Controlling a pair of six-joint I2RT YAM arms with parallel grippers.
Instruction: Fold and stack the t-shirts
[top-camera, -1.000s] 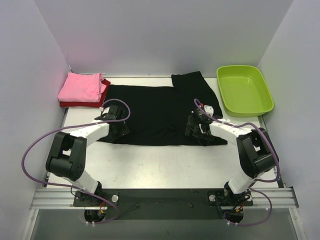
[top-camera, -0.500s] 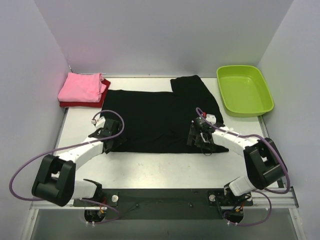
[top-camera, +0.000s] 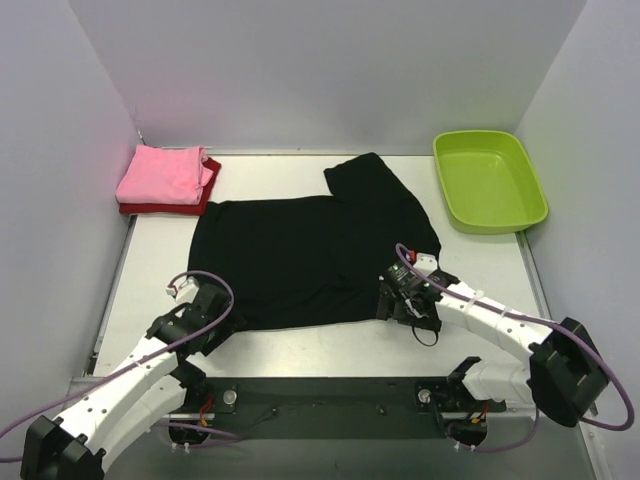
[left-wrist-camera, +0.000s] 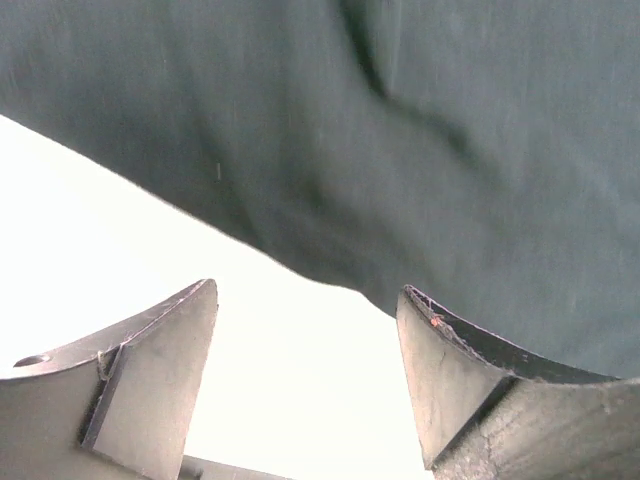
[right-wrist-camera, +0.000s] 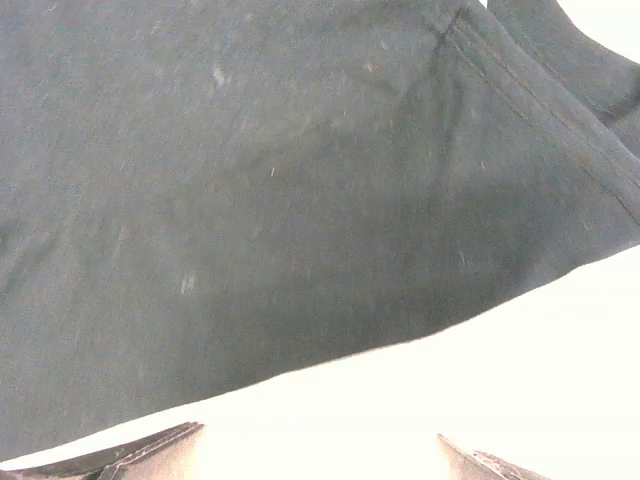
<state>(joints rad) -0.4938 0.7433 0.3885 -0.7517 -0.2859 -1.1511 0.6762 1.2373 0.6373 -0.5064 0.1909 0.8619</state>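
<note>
1. We are looking at the large black cloth t-shirt (top-camera: 300, 260), which is lying open and unfolded on the white table (top-camera: 340, 345). Compared with one second ago, it is now sitting clearly nearer to the near edge. Both arms have drawn back with it, and one sleeve is pointing to the far side.
2. The left gripper (top-camera: 212, 316) is resting at the near-left corner of this shirt. In its wrist view (left-wrist-camera: 305, 290) the two fingers are standing apart with bare table between them. The hem (left-wrist-camera: 300, 270) is lying just beyond the tips, so the gripper is clamping nothing.
3. The right gripper (top-camera: 398, 300) is sitting at the near-right part of the hem. In its own view (right-wrist-camera: 318, 432) only the two tips are showing, wide apart, and the black cloth (right-wrist-camera: 250, 200) is lying beyond them. This gripper is also holding nothing.
4. The folded pink cloth t-shirt (top-camera: 160, 173) is lying on the folded dark red cloth t-shirt (top-camera: 209, 182) at the far left, as before. The lime-green plastic tub (top-camera: 490, 180) is standing at the far right.
5. We are judging that the pull has brought the black shirt into easier reach. Two shirts seem finished, and the black one is still waiting for its first fold and then for stacking on the pile.
</note>
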